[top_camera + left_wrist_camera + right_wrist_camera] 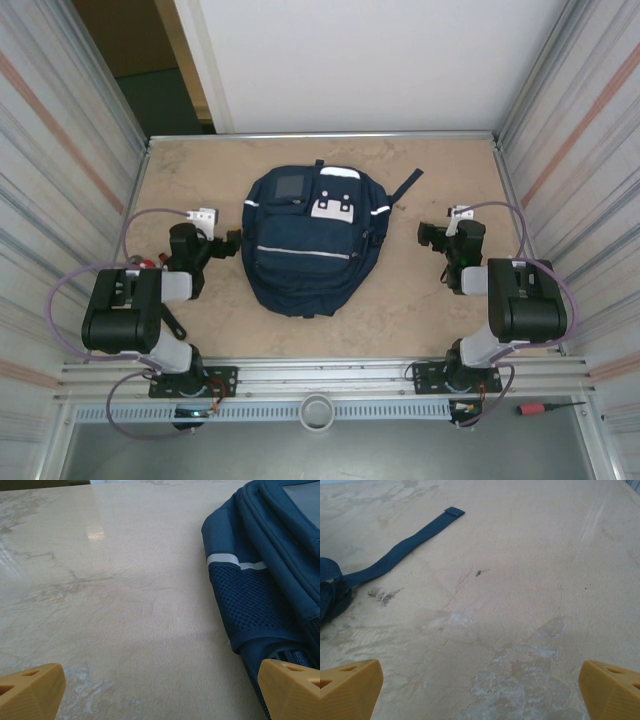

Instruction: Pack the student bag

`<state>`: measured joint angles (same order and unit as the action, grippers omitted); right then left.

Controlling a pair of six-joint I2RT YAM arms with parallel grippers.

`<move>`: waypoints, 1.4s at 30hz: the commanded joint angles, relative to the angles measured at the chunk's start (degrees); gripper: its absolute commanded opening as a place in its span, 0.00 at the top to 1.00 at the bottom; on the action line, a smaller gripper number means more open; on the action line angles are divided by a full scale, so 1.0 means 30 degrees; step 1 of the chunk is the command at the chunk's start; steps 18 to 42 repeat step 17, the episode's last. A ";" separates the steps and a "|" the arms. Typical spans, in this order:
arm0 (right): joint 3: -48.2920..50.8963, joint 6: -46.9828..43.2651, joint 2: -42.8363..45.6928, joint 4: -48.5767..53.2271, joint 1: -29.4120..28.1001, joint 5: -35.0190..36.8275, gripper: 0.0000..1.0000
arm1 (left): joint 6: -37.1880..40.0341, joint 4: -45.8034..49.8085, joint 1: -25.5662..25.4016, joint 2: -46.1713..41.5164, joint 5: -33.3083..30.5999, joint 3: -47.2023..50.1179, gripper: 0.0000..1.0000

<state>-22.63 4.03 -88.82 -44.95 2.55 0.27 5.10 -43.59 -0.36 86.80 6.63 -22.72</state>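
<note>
On the left, we find the left gripper (pixel 232 240) low over the table (pixel 420 300), just beside the left flank of the student bag (pixel 305 250). Its wrist camera shows us its two yellow fingertips (pixel 30 690) at opposite edges of the picture. The jaws stand wide, with only bare marbled tabletop between them. The fingertip on the picture's right sits close against the bag's lower edge; we cannot tell whether it touches. There we also see the bag's side, with a mesh pocket (pixel 245 605) under a white reflective strip (pixel 225 560).

In the middle of the table the student bag lies flat, front up, its top toward the far wall and its bottom toward the arm bases. We make out a zip line (pixel 300 252) across the front and a white patch (pixel 334 207) near the top. A strap (pixel 405 187) runs from its upper right corner onto the table.

On the right, the right gripper (pixel 428 237) sits near the bag's right side but apart from it. From its wrist camera we see its fingertips (pixel 610 690) spread wide and holding nothing, with the strap lying flat ahead and to the left. A red-handled screwdriver (pixel 545 408) rests on the frame at the near right corner.
</note>
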 commanded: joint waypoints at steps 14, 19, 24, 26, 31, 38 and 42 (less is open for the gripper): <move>-0.0347 0.0150 0.0131 -0.0179 -0.0298 0.0298 0.01 | -0.0174 -0.0440 0.0128 -0.0078 0.0144 -0.0333 0.01; -0.0281 0.0195 0.0207 -0.0236 -0.0263 0.0228 0.01 | -0.0177 -0.0439 0.0121 -0.0078 0.0152 -0.0332 0.01; -0.0281 0.0195 0.0207 -0.0236 -0.0263 0.0228 0.01 | -0.0177 -0.0439 0.0121 -0.0078 0.0152 -0.0332 0.01; -0.0281 0.0195 0.0207 -0.0236 -0.0263 0.0228 0.01 | -0.0177 -0.0439 0.0121 -0.0078 0.0152 -0.0332 0.01; -0.0281 0.0195 0.0207 -0.0236 -0.0263 0.0228 0.01 | -0.0177 -0.0439 0.0121 -0.0078 0.0152 -0.0332 0.01; -0.0281 0.0195 0.0207 -0.0236 -0.0263 0.0228 0.01 | -0.0177 -0.0439 0.0121 -0.0078 0.0152 -0.0332 0.01; -0.0281 0.0195 0.0207 -0.0236 -0.0263 0.0228 0.01 | -0.0177 -0.0439 0.0121 -0.0078 0.0152 -0.0332 0.01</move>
